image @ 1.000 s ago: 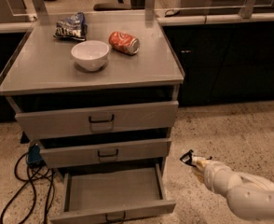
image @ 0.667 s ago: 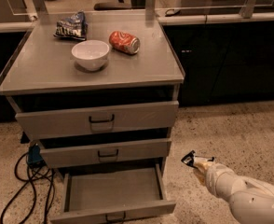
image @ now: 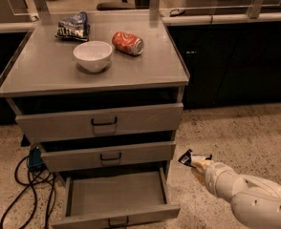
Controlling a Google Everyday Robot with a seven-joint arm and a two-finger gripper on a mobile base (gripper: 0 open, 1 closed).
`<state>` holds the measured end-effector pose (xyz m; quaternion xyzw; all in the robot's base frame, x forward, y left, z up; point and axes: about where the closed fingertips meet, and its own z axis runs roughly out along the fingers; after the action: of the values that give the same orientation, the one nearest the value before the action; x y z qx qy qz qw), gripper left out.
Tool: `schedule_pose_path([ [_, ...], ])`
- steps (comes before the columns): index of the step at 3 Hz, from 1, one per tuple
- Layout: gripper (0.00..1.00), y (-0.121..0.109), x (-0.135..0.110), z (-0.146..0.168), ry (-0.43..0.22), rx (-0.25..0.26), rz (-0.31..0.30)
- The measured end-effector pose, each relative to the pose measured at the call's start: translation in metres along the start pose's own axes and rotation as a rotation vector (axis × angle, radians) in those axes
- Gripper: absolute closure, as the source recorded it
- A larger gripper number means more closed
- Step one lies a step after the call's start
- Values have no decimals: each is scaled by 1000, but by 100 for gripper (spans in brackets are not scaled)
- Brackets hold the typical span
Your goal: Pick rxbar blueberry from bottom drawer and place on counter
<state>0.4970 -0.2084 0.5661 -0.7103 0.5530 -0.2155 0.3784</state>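
Observation:
The bottom drawer point(image: 113, 195) is pulled open at the foot of the cabinet, and its grey floor shows nothing on it. My gripper point(image: 194, 161) is to the right of the drawer, level with the middle drawer and above the speckled floor. It is shut on a small dark bar with pale marks, the rxbar blueberry point(image: 185, 157), which sticks out to the left of the fingers. The counter point(image: 145, 66) is the grey top of the cabinet, well above and to the left of the gripper.
On the counter stand a white bowl point(image: 93, 56), a red soda can point(image: 128, 43) and a dark-blue snack bag point(image: 73, 26). The top drawer point(image: 102, 122) and the middle drawer point(image: 109, 155) jut out slightly. Black cables point(image: 28, 190) lie on the floor at the left.
The gripper with the bar has hardly moved, only a slight shift. The drawers and the things on the counter are unchanged.

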Motion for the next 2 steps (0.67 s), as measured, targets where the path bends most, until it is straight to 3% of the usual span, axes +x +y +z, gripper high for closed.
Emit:
schedule_pose_path([
  [1, 100, -41, -44, -23, -48, 40, -122],
  [2, 100, -91, -107, -57, -97, 99, -247],
])
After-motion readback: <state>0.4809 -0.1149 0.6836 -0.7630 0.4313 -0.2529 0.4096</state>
